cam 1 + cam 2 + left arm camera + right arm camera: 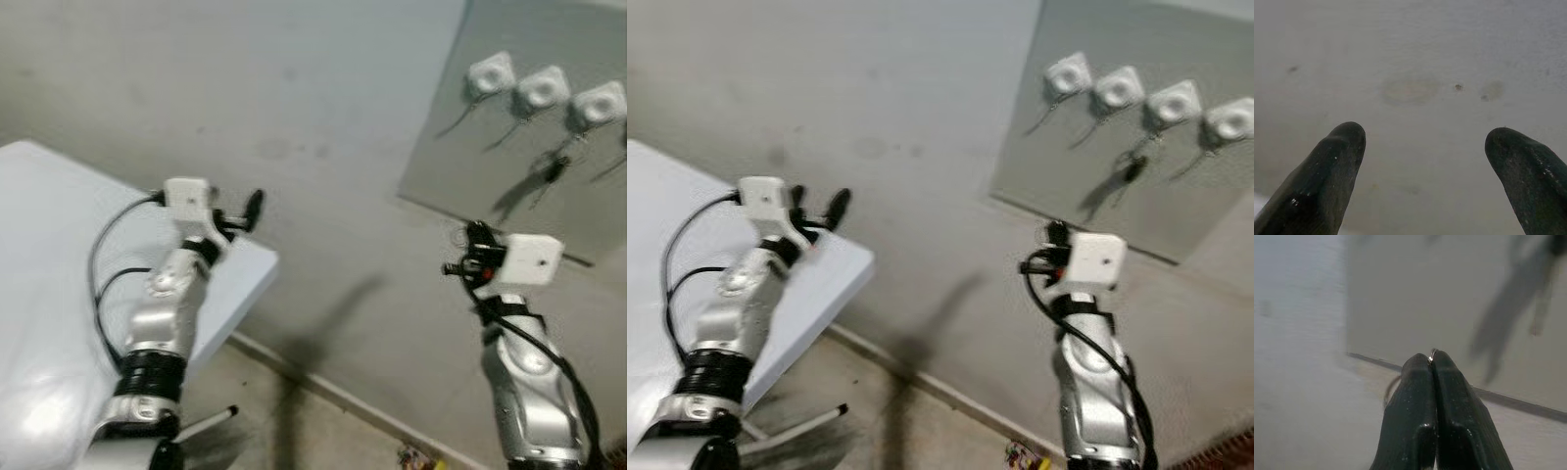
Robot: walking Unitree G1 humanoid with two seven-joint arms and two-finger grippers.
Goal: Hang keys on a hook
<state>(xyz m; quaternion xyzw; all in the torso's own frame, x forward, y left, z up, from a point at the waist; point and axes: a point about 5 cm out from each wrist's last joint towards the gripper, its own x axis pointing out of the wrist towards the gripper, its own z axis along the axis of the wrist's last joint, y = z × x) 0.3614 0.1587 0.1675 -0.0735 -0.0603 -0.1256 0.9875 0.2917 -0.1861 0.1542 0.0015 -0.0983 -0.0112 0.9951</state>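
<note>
My right gripper (476,235) is raised in front of the wall, below and left of the grey hook board (470,147). In the right wrist view its fingers (1418,382) are pressed shut on a thin metal key ring (1433,353); the keys themselves are hidden. Several white hooks (542,90) sit in a row along the board's top. A dark bunch of keys (555,168) hangs under one of them. My left gripper (243,211) is held up over the table corner, open and empty, facing the bare wall (1415,88).
A white table (59,245) fills the left side, with a leg (211,421) reaching the floor. A skirting strip (333,392) runs along the wall base. A small colourful object (416,457) lies on the floor near it.
</note>
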